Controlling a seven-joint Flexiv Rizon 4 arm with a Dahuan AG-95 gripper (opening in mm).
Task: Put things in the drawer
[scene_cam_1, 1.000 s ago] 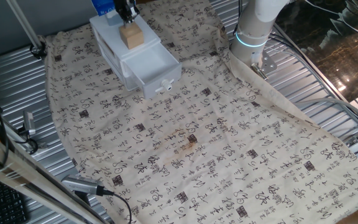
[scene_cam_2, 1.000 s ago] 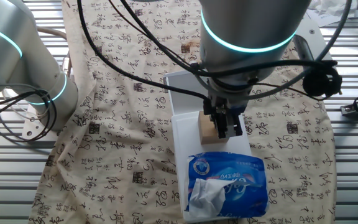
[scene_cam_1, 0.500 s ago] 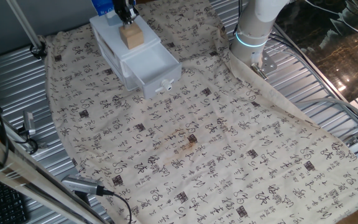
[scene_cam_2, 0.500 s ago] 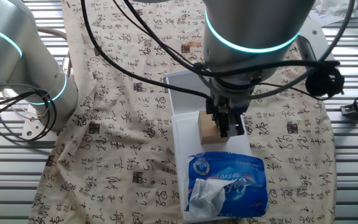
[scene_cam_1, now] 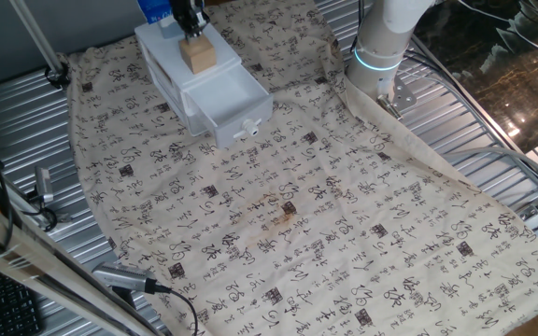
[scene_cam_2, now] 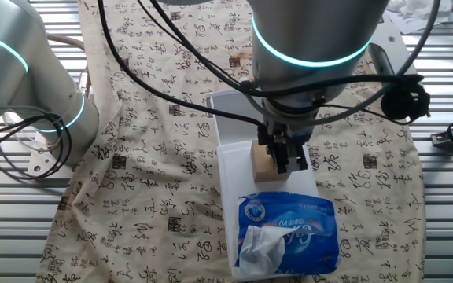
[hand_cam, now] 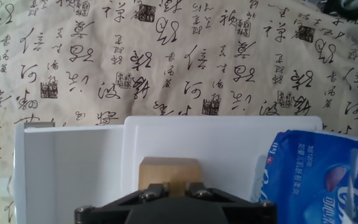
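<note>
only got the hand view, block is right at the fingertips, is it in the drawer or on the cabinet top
observer: on top. The wooden block stands on the cabinet, behind the pulled-out drawer, not in it.
operator: which way does the drawer open
observer: toward the open cloth; its knob points that way, and I see nothing inside it.
operator: and the blue pack on my right
observer: the tissue pack lies on the cabinet's other end, close by the block, with a tissue sticking out of it.
</note>
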